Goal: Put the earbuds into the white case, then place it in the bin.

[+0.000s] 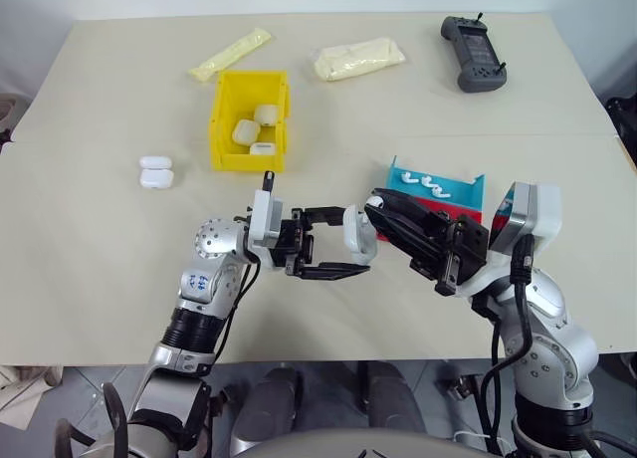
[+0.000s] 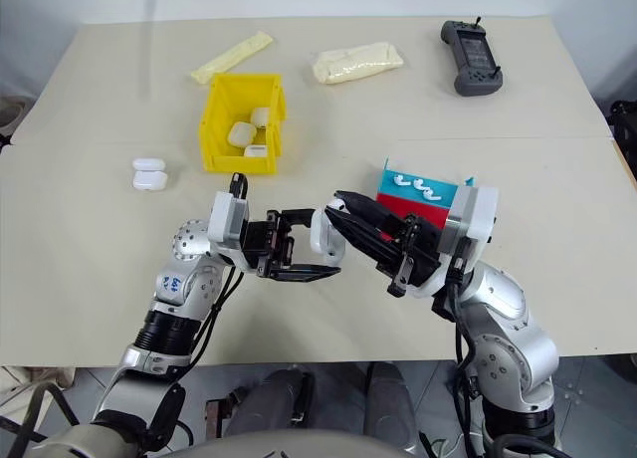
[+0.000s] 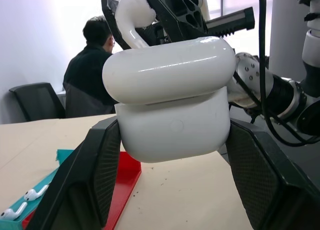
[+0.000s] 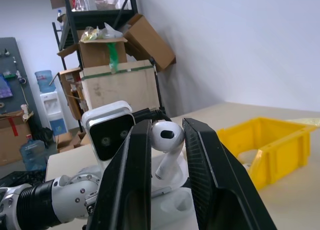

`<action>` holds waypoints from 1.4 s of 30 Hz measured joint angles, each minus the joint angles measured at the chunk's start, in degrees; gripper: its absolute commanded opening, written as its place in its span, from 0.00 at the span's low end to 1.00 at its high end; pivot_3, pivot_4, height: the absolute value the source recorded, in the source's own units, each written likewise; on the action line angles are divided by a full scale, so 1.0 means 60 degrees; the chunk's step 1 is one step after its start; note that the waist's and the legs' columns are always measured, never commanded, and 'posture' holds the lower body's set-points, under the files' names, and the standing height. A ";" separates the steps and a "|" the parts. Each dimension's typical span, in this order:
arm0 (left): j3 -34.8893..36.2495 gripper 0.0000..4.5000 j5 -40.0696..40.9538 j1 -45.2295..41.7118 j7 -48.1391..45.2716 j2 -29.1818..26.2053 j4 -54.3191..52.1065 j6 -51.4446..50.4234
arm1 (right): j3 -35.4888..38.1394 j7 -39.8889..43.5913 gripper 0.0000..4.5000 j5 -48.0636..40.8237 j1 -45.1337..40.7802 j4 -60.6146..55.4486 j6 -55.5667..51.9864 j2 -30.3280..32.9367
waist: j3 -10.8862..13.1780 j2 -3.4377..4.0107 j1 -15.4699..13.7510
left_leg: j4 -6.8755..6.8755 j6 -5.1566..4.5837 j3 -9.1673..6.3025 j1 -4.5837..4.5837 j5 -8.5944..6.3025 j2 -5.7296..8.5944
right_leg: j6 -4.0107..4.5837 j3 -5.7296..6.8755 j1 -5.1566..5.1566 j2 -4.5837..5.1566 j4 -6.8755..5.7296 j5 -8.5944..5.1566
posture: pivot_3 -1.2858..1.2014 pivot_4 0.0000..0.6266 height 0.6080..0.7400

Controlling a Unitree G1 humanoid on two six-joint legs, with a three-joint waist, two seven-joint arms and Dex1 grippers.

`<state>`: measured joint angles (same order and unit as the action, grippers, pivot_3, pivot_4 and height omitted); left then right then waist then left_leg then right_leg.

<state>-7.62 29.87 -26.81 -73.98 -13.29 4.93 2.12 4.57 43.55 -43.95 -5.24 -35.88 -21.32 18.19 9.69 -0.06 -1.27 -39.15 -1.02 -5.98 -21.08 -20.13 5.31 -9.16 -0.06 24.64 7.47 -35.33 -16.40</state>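
Note:
Above the table's front middle, my left gripper (image 1: 350, 241) is shut on the white case (image 1: 359, 233); its black fingers (image 3: 102, 160) clamp the body from both sides. The case's lid (image 3: 170, 70) is tipped up, and an earbud socket (image 4: 182, 205) shows inside. My right gripper (image 1: 376, 203) comes in from the right and is shut on one earbud (image 4: 165, 145), stem down, just above the case. The same earbud (image 3: 132, 15) shows behind the lid. More earbuds (image 1: 423, 184) lie in the tray. The yellow bin (image 1: 224, 114) stands at the back left with three white cases in it.
The red and blue tray (image 1: 468, 194) sits just behind my right arm. One open white case lies left of the bin. Two cream pouches (image 1: 231, 53) (image 1: 358, 58) and a grey controller (image 1: 474, 52) lie along the far edge.

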 measured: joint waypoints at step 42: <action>0.0053 0.66 -0.0161 -0.0006 0.0012 0.0221 0.0133 0.0147 | -0.0587 0.0205 0.22 0.0026 0.0274 0.0925 0.1161 0.0642 | 0.0000 0.0000 -0.0012 | 0.0000 0.0000 -0.0001 -0.0001 0.0000 -0.0002 | 0.0000 0.0000 -0.0001 0.0000 0.0006 0.0000 | 0.52 0.24 1.00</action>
<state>-7.30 28.91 -26.85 -73.91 -11.96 5.73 3.00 1.05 44.78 -43.80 -3.59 -30.33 -14.36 22.04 9.69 -0.07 -1.34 -39.15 -1.02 -5.98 -21.08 -20.13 5.30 -9.16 -0.05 24.64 7.47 -35.30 -16.40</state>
